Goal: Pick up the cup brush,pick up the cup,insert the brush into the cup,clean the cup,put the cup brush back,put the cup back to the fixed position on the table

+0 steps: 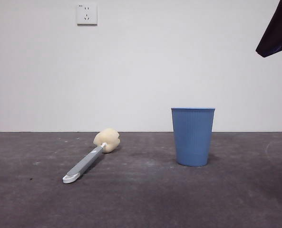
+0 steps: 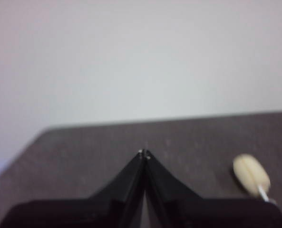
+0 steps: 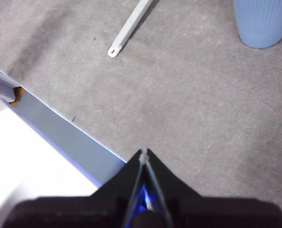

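Note:
The cup brush (image 1: 88, 159) lies flat on the table (image 1: 145, 199), left of centre, its cream sponge head (image 1: 106, 139) towards the wall and its white tip towards the camera. The blue ribbed cup (image 1: 193, 136) stands upright to its right. My left gripper (image 2: 144, 153) is shut and empty, above the table, with the sponge head (image 2: 251, 174) off to one side. My right gripper (image 3: 144, 152) is shut and empty, high over the table's front edge; the brush handle (image 3: 129, 29) and the cup's base (image 3: 263, 21) show beyond it. A dark arm tip (image 1: 276, 31) shows at the top right corner.
A white wall with a power socket (image 1: 86, 14) stands behind the table. In the right wrist view the table's pale front edge (image 3: 69, 133) and a white surface below it show near the gripper.

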Robot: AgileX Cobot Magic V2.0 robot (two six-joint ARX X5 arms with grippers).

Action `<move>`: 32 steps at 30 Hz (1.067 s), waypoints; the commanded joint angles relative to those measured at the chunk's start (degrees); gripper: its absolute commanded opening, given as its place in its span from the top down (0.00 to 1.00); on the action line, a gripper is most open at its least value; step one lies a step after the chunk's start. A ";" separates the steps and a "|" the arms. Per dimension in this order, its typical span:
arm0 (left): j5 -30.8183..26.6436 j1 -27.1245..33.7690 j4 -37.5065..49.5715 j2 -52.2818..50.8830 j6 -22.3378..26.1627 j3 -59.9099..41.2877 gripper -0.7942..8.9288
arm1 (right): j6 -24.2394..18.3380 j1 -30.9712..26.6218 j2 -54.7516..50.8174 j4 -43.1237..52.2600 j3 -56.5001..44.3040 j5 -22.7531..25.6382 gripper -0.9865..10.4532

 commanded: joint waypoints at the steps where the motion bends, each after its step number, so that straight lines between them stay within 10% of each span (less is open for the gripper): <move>1: 0.13 0.35 0.50 -2.71 -3.63 -5.42 0.92 | 0.46 0.04 -0.07 0.28 0.17 0.11 0.91; 32: 0.57 0.39 -9.22 -9.18 -5.86 -12.83 0.92 | 0.37 0.04 -0.07 0.28 0.17 0.11 0.91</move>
